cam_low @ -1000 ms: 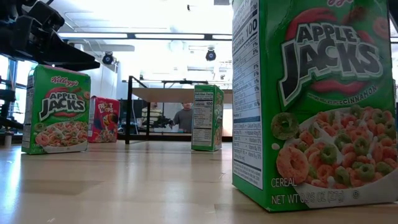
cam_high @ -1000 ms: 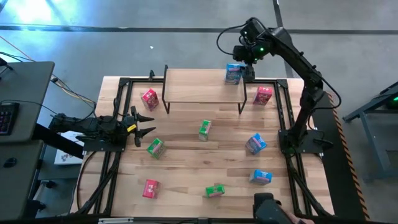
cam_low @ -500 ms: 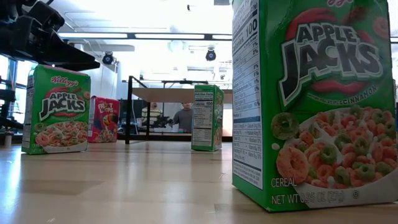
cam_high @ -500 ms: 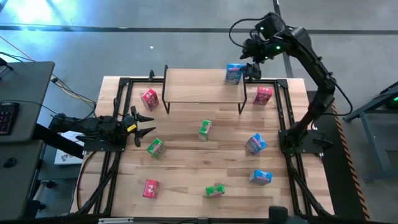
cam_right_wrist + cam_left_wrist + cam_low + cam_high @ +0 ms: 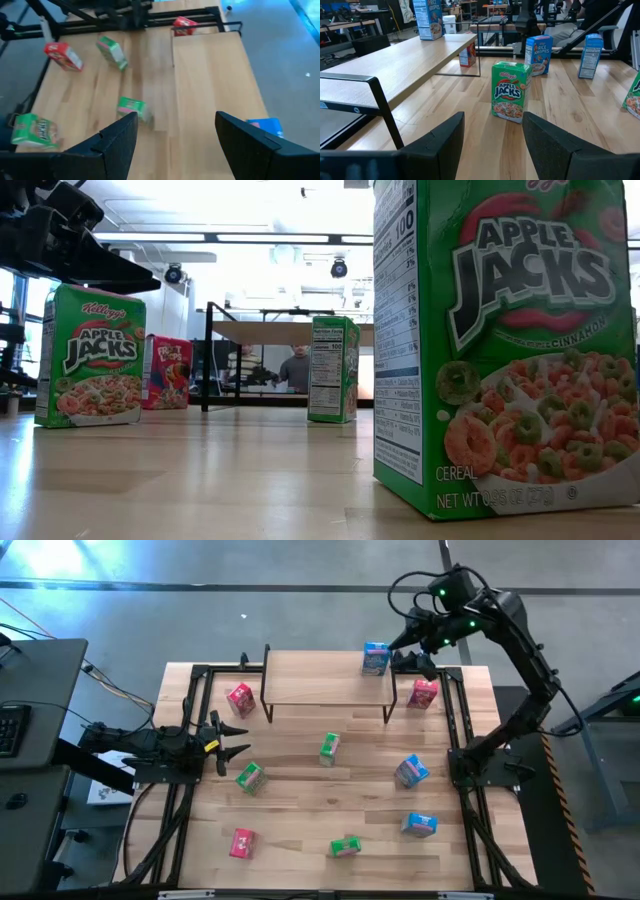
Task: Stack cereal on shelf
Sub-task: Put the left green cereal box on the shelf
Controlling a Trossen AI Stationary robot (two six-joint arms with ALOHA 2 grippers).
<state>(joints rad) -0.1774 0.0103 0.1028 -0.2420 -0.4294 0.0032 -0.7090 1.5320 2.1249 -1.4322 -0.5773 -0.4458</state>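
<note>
One blue cereal box point(image 5: 376, 657) is seen upright on the right end of the shelf point(image 5: 320, 680), a pale, smooth wooden board on thin black metal legs. The right gripper point(image 5: 412, 648) is raised just beside that box, on its outer side, fingers spread and holding nothing. A red-pink box point(image 5: 423, 692) stands on the tabletop point(image 5: 290, 810) just below this gripper, off the shelf's right end. The remaining printed cardboard boxes are scattered over the grained wooden tabletop: a red-pink box point(image 5: 240, 698) at the shelf's left end, green ones point(image 5: 329, 748) mid-table, two blue toward the right edge.

The left gripper point(image 5: 228, 750) is parked at the left edge, fingers parted and empty, near a green box point(image 5: 250, 777).

The low view and the left wrist view show the print: "Apple Jacks" point(image 5: 500, 340) on green.
</note>
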